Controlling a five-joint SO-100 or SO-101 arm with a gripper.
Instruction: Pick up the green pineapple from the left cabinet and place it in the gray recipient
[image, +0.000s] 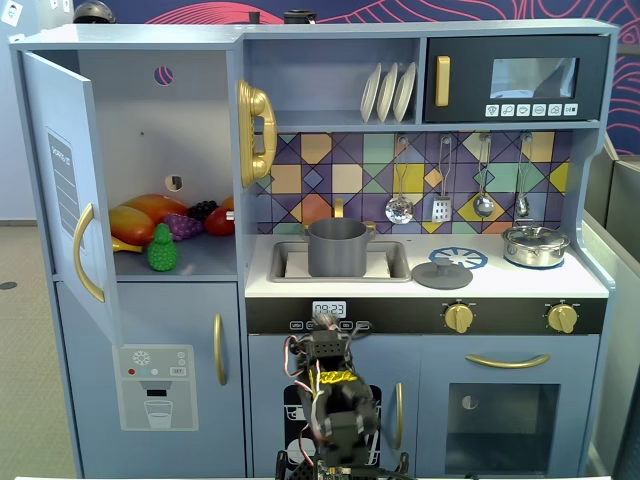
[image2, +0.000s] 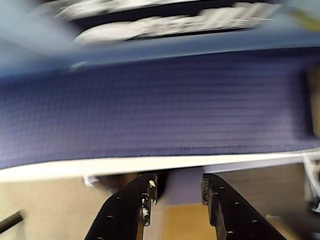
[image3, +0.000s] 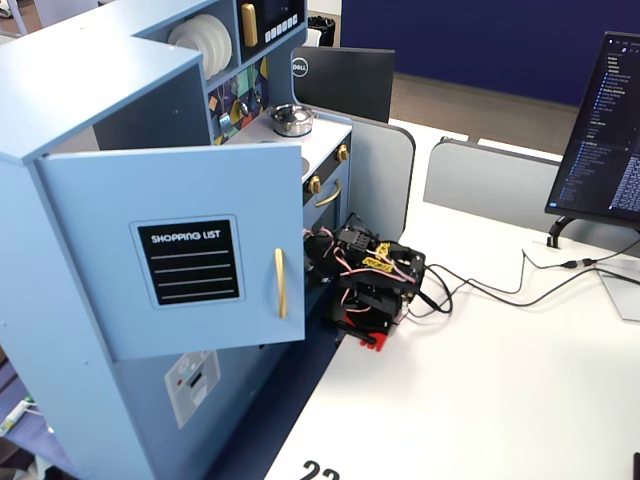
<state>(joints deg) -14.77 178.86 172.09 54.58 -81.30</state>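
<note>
So there was one pineapple (image: 163, 249), green and standing upright at the front edge of the shelf inside the cabinet (image: 140, 150), whose door (image: 72, 190) hung wide open. Behind it lay a small heap of other toy fruit: two orange-yellow mangoes, one yellow banana, one bunch of purple grapes (image: 185, 224), one dark bunch, plus something red that I couldn't make out. One gray pot (image: 337, 247) sat in the sink, one flat lid (image: 442, 274) lay on the worktop just to its right, and one shiny lidded pot (image: 535, 245) stood further right. Three white plates (image: 388, 91) leaned in the upper shelf and four utensils hung on the tiled wall.

The arm (image: 335, 400) was folded low in front of the kitchen. In the wrist view the claw (image2: 177, 192) had its two black fingers (image2: 142, 200) spread apart with nothing between them. The pineapple was well up and to the left of the claw in a fixed view, far apart from it; the pot was straight above it.
</note>
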